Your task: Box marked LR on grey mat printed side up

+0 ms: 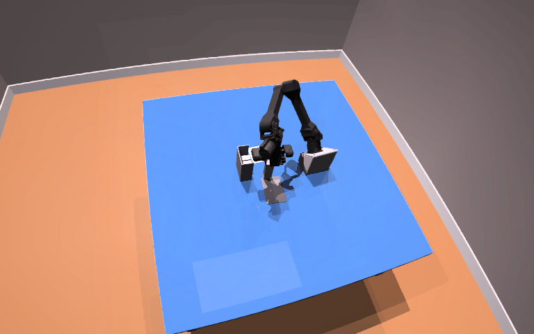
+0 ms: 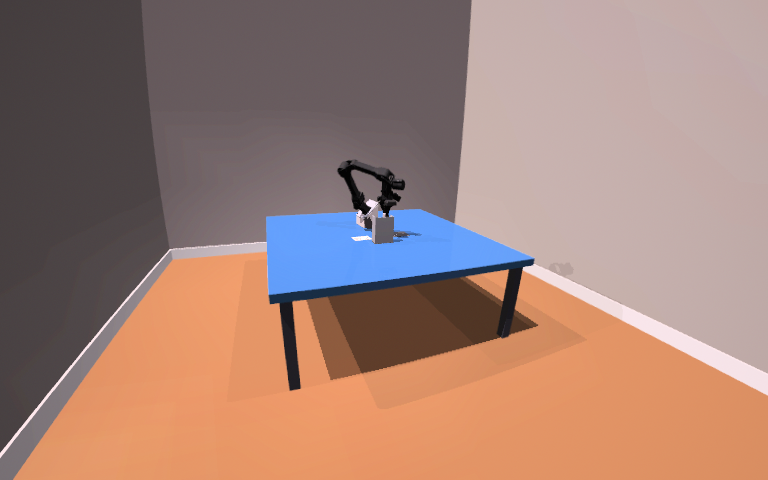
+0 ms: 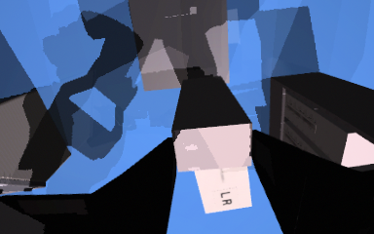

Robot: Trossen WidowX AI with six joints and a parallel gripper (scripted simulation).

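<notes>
So the smooth, glossy blue counter has a tall, open-topped grey bin beside a flat grey mat. The fingers are pinching an upright, plain-ended rectangular box, out of the bin but not laid on the mat. "LR" is readable on a white patch past its end, though I can't tell what code the box carries.

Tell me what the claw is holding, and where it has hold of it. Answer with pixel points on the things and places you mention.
A tall box (image 1: 268, 171) (image 3: 212, 145), pinched by two opposite sides near its top end.
</notes>
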